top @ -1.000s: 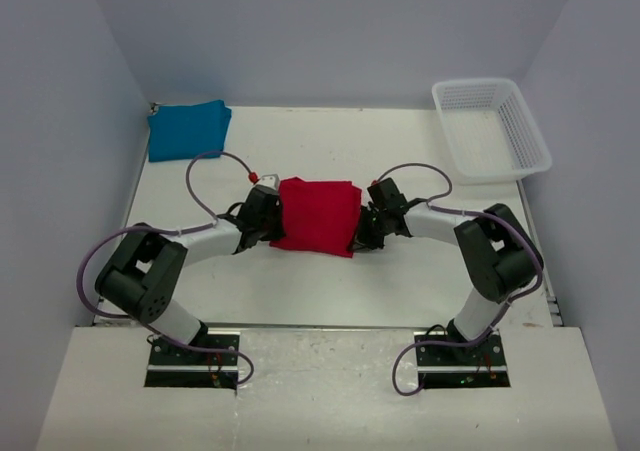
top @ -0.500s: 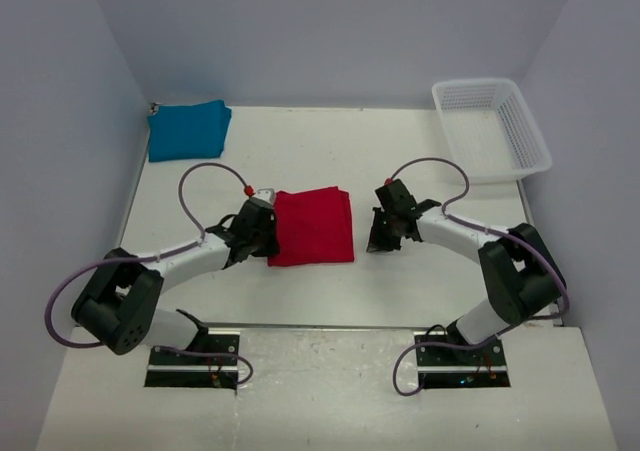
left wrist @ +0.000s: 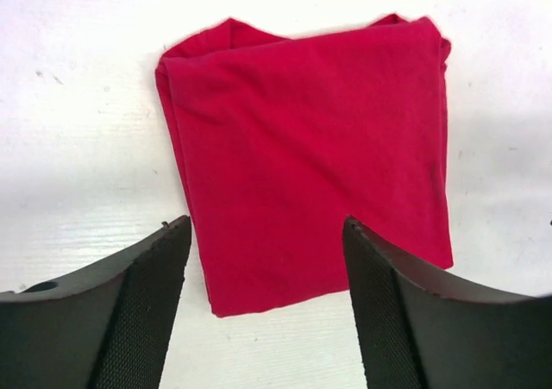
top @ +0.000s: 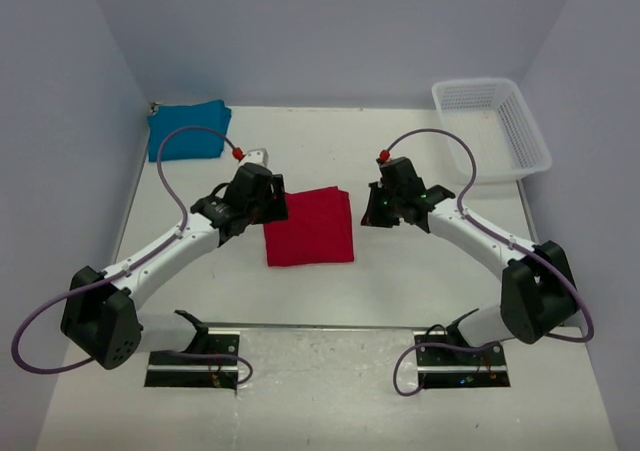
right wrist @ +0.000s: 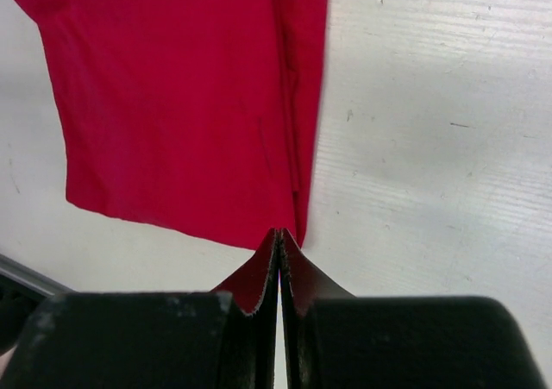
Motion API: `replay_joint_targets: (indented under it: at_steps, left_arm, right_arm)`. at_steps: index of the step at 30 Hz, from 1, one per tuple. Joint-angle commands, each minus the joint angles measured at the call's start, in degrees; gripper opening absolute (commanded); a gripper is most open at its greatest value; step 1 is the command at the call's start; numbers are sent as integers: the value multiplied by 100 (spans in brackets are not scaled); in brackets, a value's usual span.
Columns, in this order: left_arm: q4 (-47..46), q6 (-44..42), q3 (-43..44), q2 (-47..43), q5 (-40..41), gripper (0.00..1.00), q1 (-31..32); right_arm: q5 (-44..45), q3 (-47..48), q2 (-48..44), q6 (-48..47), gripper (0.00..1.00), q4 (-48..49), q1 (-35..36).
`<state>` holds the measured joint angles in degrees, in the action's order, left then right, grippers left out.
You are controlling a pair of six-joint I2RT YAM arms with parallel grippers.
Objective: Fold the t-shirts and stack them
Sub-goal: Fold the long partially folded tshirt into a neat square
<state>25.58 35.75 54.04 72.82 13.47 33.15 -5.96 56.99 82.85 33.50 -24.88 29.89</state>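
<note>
the red shirt (top: 310, 226) lies folded in a neat rectangle on the desk (top: 430, 271), between my two arms. the left claw (left wrist: 267, 234) hovers by its left edge, spread wide and holding nothing. the right claw (right wrist: 279, 244) sits just off its right edge, pressed together, also empty. the teal shirt (top: 188, 131) is folded too, well apart, behind and to the left of the red one. i judge the folding done and the stacking not yet begun. next i'd want a low pinch on the red shirt's edge, catching every layer, then a carry onto the teal one without it falling open.
</note>
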Motion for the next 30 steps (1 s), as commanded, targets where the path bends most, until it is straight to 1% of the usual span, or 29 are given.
replay_joint_targets:
  at_steps: [1,2,3,5,8,10,14,16,19,22,24,27,29,30]
  left_arm:
    - [370,196,-145,181,-95,73,-175]
    - [-110,222,-357,111,-360,74,-299]
    - [-324,274,-742,58,-737,74,-526]
    - [-597,336,-982,4,-934,75,-721]
    - [-634,258,-1089,136,-900,75,-880]
    - [-669,231,-1106,189,-750,75,-924]
    - [-949,213,-1176,233,-829,75,-985]
    - [-985,213,-1194,250,-820,75,-1003]
    - [-1090,187,-1264,285,-881,75,-1091]
    - [-1161,170,-1335,373,-987,75,-1205]
    - [-1161,178,-1361,382,-917,75,-1232]
    - [-1170,161,-1379,417,-803,74,-1240]
    - [-1161,161,-1352,496,-855,70,-1240]
    - [-1204,161,-1378,549,-1012,67,-1240]
  right_arm:
    - [-213,110,-67,-229,0,-34,17]
    - [-309,119,-50,-273,0,-25,8]
    - [-344,197,-15,-308,0,-60,8]
    - [-441,338,204,-431,0,-121,17]
    - [-643,716,451,-537,0,-183,17]
    - [-853,1076,837,-598,0,-254,8]
    - [-1381,1988,1715,-634,0,-508,-1]
    - [-1836,2193,2110,-616,0,-526,-1]
    - [-2120,2272,2349,-572,0,-333,17]
    - [-2033,2290,2394,-625,0,-394,34]
    - [-1875,2036,2228,-773,0,-307,139]
    - [-1164,1737,1832,-897,0,-420,359]
    - [-847,1605,1631,-932,0,-552,517]
    - [-576,1544,1568,-941,0,-614,561]
